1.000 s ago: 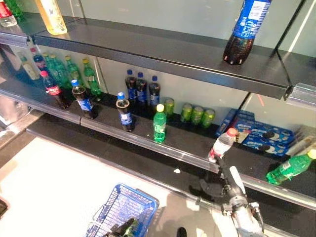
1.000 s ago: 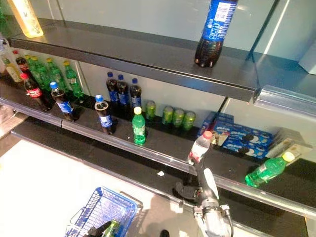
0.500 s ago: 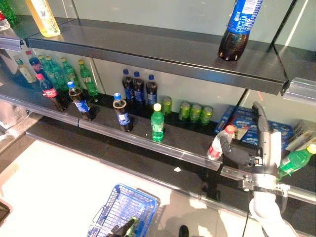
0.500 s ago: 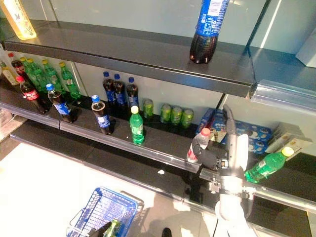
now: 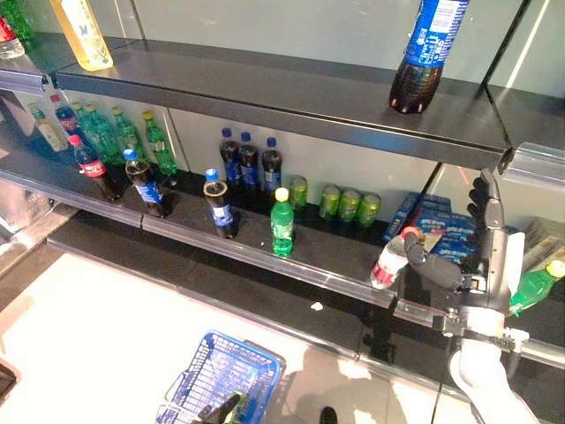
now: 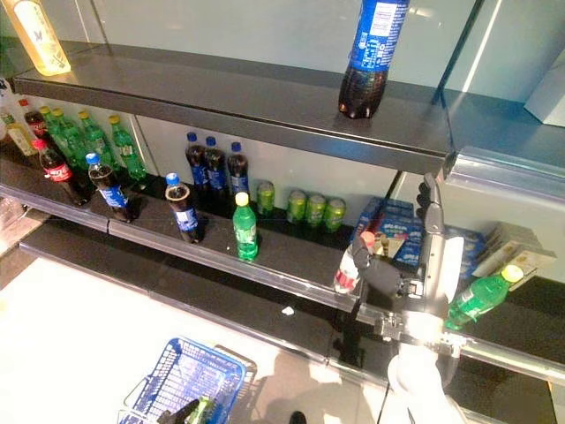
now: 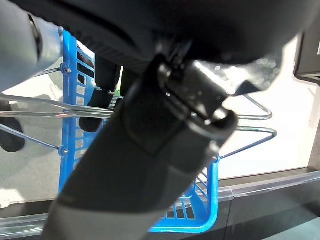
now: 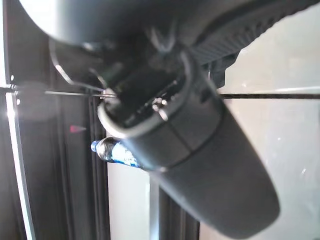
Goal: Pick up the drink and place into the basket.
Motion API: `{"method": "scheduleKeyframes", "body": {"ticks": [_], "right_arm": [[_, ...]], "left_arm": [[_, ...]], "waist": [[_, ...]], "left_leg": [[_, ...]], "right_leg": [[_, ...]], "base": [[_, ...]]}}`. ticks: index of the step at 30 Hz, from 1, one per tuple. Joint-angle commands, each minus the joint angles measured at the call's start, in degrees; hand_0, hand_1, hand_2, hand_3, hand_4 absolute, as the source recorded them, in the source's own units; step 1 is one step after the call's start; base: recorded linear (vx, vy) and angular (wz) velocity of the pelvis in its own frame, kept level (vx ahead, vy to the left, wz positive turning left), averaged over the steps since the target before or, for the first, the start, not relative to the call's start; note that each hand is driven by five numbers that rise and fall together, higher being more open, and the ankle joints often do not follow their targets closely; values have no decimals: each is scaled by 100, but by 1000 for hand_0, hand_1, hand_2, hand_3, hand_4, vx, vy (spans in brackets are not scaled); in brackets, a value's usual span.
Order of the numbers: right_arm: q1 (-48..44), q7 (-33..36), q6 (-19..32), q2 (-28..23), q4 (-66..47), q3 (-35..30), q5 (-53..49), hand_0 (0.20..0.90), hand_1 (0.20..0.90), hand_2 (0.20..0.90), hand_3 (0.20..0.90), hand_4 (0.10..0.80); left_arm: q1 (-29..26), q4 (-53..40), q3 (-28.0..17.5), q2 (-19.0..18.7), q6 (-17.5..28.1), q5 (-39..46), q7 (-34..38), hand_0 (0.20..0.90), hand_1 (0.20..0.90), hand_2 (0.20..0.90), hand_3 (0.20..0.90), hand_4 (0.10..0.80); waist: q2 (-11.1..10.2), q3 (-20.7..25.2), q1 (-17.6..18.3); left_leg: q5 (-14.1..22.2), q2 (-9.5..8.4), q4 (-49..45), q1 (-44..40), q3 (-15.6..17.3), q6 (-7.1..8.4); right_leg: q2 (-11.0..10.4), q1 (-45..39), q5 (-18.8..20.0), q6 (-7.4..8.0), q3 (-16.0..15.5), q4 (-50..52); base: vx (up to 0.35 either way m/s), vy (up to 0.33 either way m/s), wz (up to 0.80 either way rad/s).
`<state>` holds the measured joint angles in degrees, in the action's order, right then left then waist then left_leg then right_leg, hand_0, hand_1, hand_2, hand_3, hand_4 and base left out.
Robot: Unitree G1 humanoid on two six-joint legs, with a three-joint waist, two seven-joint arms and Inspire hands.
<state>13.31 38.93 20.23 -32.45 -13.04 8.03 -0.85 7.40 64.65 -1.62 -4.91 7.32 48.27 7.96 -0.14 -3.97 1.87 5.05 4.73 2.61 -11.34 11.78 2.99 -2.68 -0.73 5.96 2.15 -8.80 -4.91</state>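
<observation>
Two shelves [image 5: 291,93] run across in front of me, with a yellow bottle [image 5: 81,31] at the far left of the upper one. Below it stand green bottles [image 5: 106,132] and dark cola bottles [image 5: 146,183], then three blue-capped ones [image 5: 246,162] at the back, a lone green bottle [image 5: 282,223] near the shelf edge and green cans [image 5: 350,203] behind. Down on the floor sits my blue basket [image 5: 221,375]; my left hand [image 5: 216,412] is at its handle, though I cannot tell how its fingers lie. A big cola bottle [image 5: 424,53] stands on the upper shelf. My right hand [image 5: 481,243] is raised with fingers straight and spread, thumb reaching toward the red-capped drink [image 5: 392,258] at the shelf edge, just beside it, not clasping it. Blue boxes [image 5: 437,225] lie behind, and a green bottle [image 5: 534,284] stands farthest right.
</observation>
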Motion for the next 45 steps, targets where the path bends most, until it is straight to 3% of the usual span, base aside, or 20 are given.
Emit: {"method": "scheduleKeyframes", "body": {"ticks": [1,11,22,33,36,45], "right_arm": [[-604,74,159,-211,-553,79,-271,900,900,900,900,800],[-455,-14,79,-113,-83,485,-695,900,900,900,900,800],[-469,932,104,114,423,633,-683,900,900,900,900,800],[-1431,1362,98,13,666,845,-456,900,900,900,900,800],[-2075,1446,123,-93,783,853,-618,900,900,900,900,800],[-3061,1697,-13,-94,917,877,-691,900,900,900,900,800]], "left_arm": [[223,-136,284,-387,317,-109,81,300,300,300,200,100],[471,-417,500,-378,344,116,85,300,300,300,200,100],[527,-754,890,-374,366,478,128,300,300,300,200,100],[240,-1184,1311,-415,450,885,174,300,300,300,200,100],[67,-1274,1428,-506,466,1011,160,300,300,300,200,100],[-155,-1272,1423,-622,442,1114,67,300,300,300,200,100]], "waist": [[-149,-231,-68],[-22,-478,-50],[115,-931,-15],[212,-1628,-114],[264,-1906,-232],[336,-2333,-410]], "left_leg": [[-77,334,-905,841,-260,231],[37,244,-1340,958,-325,209],[105,250,-2000,1456,-374,209],[-250,255,-2634,2261,-672,265],[-379,230,-2827,2612,-818,283],[-606,188,-3096,3125,-1074,313]], "right_leg": [[-785,-103,-623,651,-11,820],[-788,16,-841,582,-63,1304],[-806,406,-1044,439,-84,1929],[-832,962,-1033,323,-34,2379],[-847,1208,-1019,293,-67,2536],[-839,1476,-1018,238,-161,2750]], "base": [[0,0,0],[20,34,2],[-6,7,1],[-48,1,-4],[-70,5,2],[-13,-4,8]]}}
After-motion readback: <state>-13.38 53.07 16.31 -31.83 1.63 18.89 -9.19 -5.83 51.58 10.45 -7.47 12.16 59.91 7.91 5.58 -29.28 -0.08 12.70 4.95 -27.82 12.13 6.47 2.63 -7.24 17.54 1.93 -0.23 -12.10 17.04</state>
